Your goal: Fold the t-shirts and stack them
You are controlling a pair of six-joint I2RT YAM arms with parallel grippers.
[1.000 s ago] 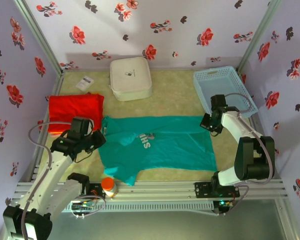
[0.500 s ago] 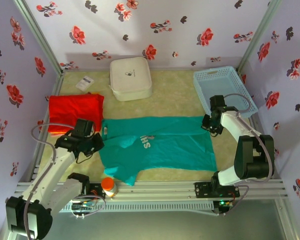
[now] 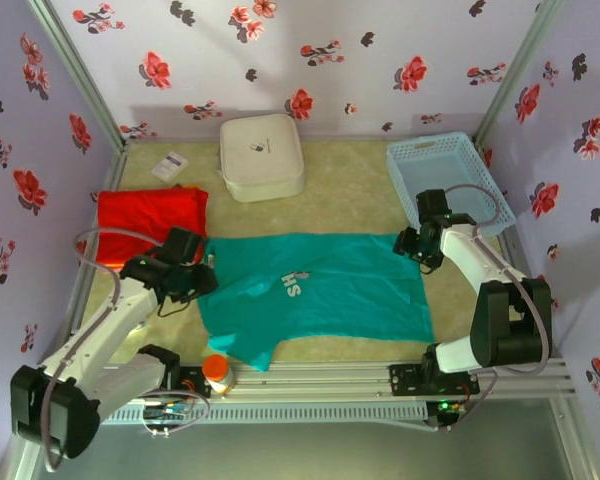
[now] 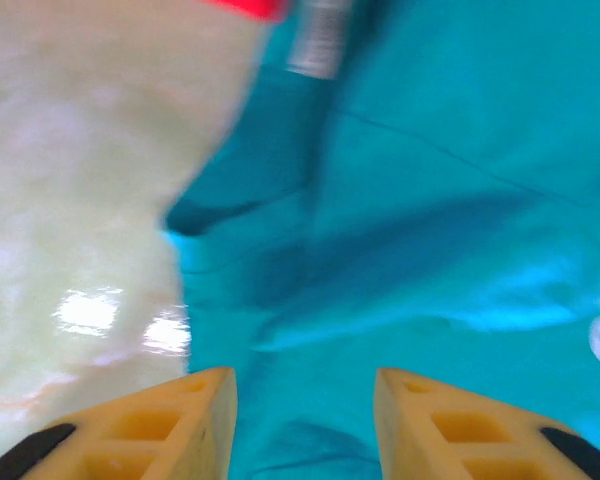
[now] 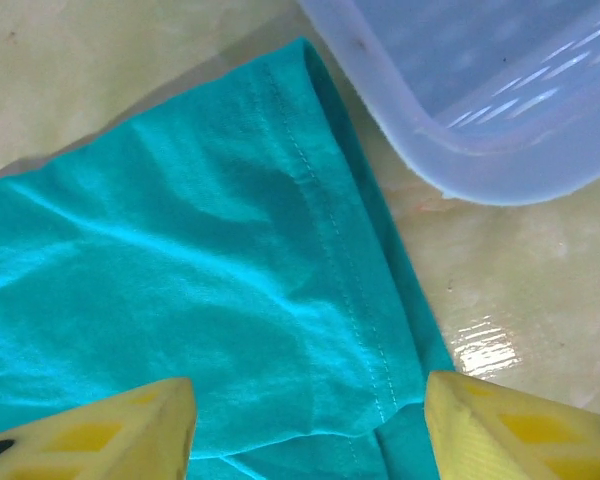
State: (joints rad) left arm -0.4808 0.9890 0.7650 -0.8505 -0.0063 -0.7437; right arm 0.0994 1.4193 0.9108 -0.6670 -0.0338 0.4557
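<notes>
Beige mat point(image 3: 352, 190), teal t-shirt point(image 3: 335, 298) under left tool point(image 3: 194, 281), right tool point(image 3: 409, 246)

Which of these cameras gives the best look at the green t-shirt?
The top external view: the whole teal-green t-shirt shows, laid out, white print included. The left wrist view gives a blurred close-up of its cloth; the right wrist view shows one hemmed corner beside the light-blue basket.

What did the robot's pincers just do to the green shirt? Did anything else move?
Both opened, letting go of the teal-green cloth t-shirt: the left pincer near its collar, edging toward the shirt, the right pincer at its hem corner. The shirt stayed flat; the red cloth t-shirt, white rounded-square box and light-blue plastic basket stayed put.
</notes>
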